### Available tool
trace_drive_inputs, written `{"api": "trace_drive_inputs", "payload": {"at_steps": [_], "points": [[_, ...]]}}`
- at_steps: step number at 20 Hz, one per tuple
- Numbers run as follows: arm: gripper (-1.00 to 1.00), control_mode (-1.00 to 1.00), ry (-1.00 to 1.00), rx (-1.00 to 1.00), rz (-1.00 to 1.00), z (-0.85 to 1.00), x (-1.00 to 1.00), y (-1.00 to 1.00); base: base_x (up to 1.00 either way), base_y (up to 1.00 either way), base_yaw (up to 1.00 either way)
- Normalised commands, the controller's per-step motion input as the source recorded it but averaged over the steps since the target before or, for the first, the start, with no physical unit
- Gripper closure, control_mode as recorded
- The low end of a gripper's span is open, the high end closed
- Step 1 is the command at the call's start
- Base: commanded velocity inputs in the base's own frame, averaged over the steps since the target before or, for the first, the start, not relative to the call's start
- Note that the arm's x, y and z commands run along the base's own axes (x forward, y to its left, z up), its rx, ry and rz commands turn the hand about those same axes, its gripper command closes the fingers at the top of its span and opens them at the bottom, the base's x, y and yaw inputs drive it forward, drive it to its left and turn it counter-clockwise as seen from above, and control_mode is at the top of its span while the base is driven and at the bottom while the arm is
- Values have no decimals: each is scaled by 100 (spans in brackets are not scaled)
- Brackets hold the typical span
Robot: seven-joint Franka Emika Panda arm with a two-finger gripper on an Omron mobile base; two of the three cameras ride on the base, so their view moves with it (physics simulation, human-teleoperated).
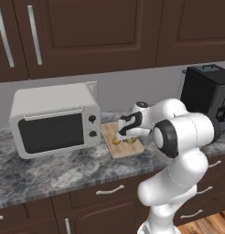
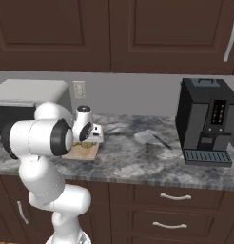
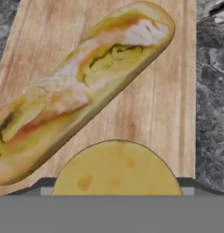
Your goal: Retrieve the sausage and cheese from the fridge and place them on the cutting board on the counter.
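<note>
Here, gripper (image 1: 122,138) hovering low over cutting board (image 1: 132,148) on counter (image 1: 50,171) beside microwave (image 1: 55,119), jaws spread wide, gripping nothing. Cheese (image 3: 117,168) lying on board beside baguette-like sausage (image 3: 82,86).

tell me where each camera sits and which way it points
Left base view: behind the arm to its left, looking forward and down at the counter, microwave and cutting board; the arm rises at lower right.
Right base view: behind to its right, facing the same counter, the coffee machine on the right; the arm rises at lower left.
Hand view: on the hand, looking down at the board, a long loaf and the cheese.
All three share the cutting board.
</note>
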Motion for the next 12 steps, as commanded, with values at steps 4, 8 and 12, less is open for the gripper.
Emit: {"api": "trace_drive_inputs", "payload": {"at_steps": [4, 8, 12], "points": [[100, -100, 0, -1, 0, -17, 7, 0, 0, 0, 0], [100, -100, 0, -3, 0, -17, 23, 0, 0, 0, 0], [100, -100, 0, -4, 0, -14, 25, 0, 0, 0, 0]]}}
